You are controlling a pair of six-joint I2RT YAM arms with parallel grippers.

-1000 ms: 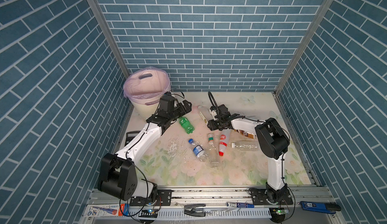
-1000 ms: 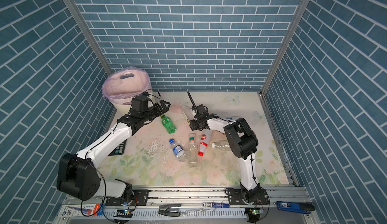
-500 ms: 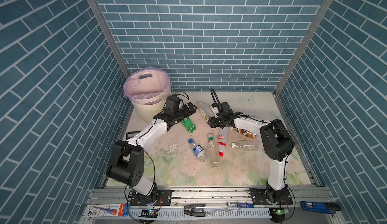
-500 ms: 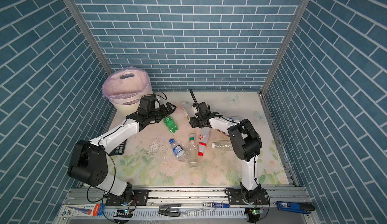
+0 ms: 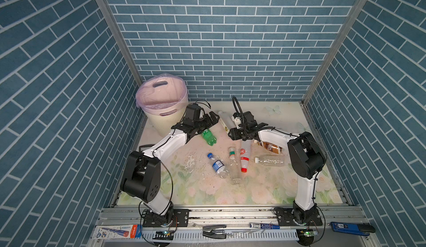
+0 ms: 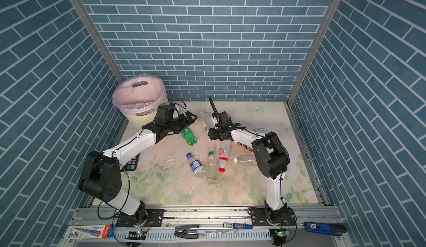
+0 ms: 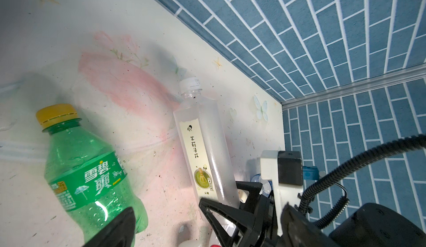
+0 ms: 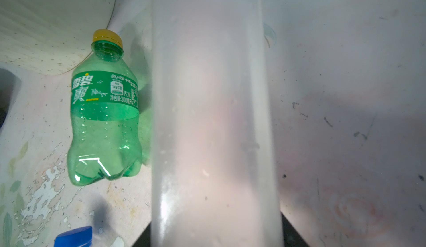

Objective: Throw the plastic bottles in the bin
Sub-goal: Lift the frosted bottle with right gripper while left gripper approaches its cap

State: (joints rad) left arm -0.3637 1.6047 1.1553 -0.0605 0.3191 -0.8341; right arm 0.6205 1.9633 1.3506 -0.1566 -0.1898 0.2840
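Both top views showed the right gripper (image 5: pixel 231 134) closed partway around the base end of a frosted bottle (image 5: pixel 224 121), cap towards the back wall. The left gripper (image 5: pixel 212 119) stood fully spread and empty close by the green bottle (image 5: pixel 208 137), which lay near the foot of the one bin (image 5: pixel 159 121) in the rear left corner. Seven bottles showed in all: five more lay mid-table, a blue-labelled bottle (image 5: pixel 216 165), a green-banded bottle (image 5: pixel 234 165), a red-capped bottle (image 5: pixel 244 155), a brown-labelled bottle (image 5: pixel 269 146) and a plain clear bottle (image 5: pixel 269 161). Bare mat (image 5: pixel 230 192) ran along the front edge and right rear.
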